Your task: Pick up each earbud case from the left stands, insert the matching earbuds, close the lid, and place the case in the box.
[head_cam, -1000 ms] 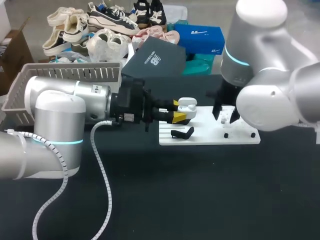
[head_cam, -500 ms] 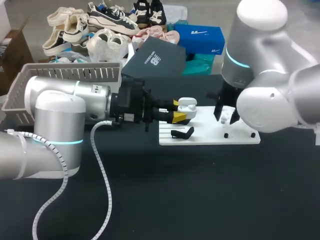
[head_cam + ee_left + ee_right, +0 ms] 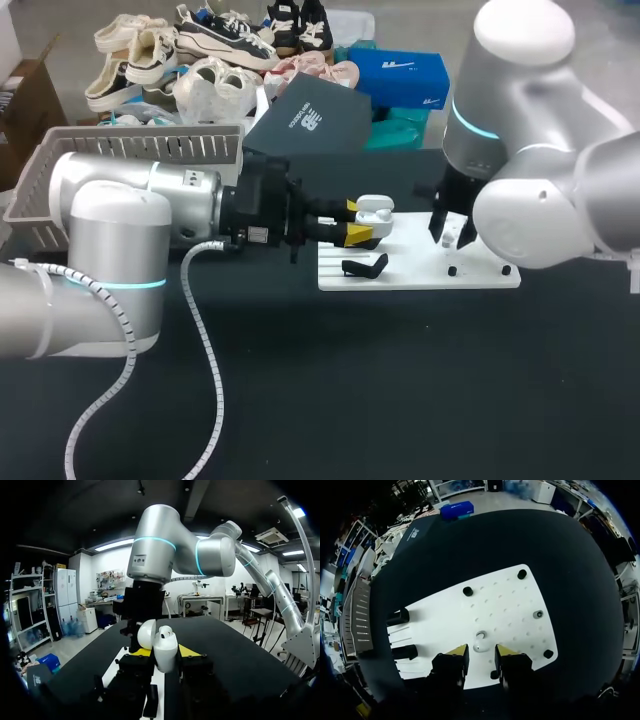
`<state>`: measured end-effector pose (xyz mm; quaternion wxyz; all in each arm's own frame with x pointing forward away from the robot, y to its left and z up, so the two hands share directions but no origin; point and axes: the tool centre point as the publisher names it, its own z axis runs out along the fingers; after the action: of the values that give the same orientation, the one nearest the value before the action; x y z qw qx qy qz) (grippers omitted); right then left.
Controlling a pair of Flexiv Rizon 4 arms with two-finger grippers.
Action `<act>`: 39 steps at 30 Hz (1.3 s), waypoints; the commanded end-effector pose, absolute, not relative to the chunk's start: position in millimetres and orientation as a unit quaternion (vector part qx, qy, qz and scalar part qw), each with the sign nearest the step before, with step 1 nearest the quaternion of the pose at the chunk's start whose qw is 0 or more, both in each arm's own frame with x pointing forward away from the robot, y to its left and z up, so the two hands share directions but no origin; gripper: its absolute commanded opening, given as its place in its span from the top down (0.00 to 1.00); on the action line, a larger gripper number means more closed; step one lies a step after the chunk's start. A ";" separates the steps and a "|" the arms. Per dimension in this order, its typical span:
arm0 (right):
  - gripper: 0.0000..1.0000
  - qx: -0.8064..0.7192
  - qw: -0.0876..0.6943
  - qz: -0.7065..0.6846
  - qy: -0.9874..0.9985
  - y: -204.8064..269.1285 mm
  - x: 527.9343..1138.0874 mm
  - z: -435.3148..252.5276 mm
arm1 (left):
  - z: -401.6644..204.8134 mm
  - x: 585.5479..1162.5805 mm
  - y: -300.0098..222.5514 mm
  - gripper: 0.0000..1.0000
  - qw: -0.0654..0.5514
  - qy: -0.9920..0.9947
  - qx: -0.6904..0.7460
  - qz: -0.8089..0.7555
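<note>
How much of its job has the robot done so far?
Done: one earbud case is picked up, held in the left gripper with its lid open. In hand: the right gripper hangs, jaws open, over what looks like a white earbud on the white board. Left: second earbud in, lid shut, case put away.

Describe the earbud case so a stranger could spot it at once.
Find the white board on the black table. At its left end, the left arm's yellow-tipped fingers hold the earbud case. It is the only white rounded thing with its lid open; the stand below it is black.
</note>
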<state>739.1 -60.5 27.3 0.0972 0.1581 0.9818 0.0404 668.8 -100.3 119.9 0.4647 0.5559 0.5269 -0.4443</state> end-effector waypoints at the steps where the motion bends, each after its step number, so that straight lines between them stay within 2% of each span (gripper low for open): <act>1: 0.70 0.159 0.099 0.041 0.982 -59.9 739.6 24.9 | 119.7 667.0 -100.6 1.00 0.467 0.528 0.555 -0.442; 9: 0.78 0.157 0.098 0.038 0.982 -60.5 740.4 24.4 | 119.7 667.0 -100.6 1.00 0.467 0.528 0.555 -0.442; 24: 0.76 0.160 0.099 0.038 0.981 -61.6 743.5 23.1 | 119.7 667.0 -100.6 1.00 0.467 0.528 0.555 -0.442; 31: 0.80 0.158 0.097 0.038 0.982 -61.5 744.2 22.4 | 119.7 667.0 -100.6 1.00 0.467 0.528 0.555 -0.442; 34: 0.91 0.158 0.096 0.039 0.982 -61.5 744.5 22.0 | 119.7 667.0 -100.6 1.00 0.467 0.528 0.555 -0.442; 35: 1.00 0.159 0.096 0.040 0.982 -61.5 744.6 21.9 | 119.7 667.0 -100.6 1.00 0.467 0.528 0.555 -0.442; 39: 1.00 0.159 0.096 0.041 0.982 -62.4 744.5 22.8 | 119.7 667.0 -100.6 1.00 0.467 0.528 0.555 -0.442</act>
<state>743.4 -62.0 23.3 0.0964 0.1594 0.9817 0.0408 668.8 -100.3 119.9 0.4647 0.5559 0.5269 -0.4443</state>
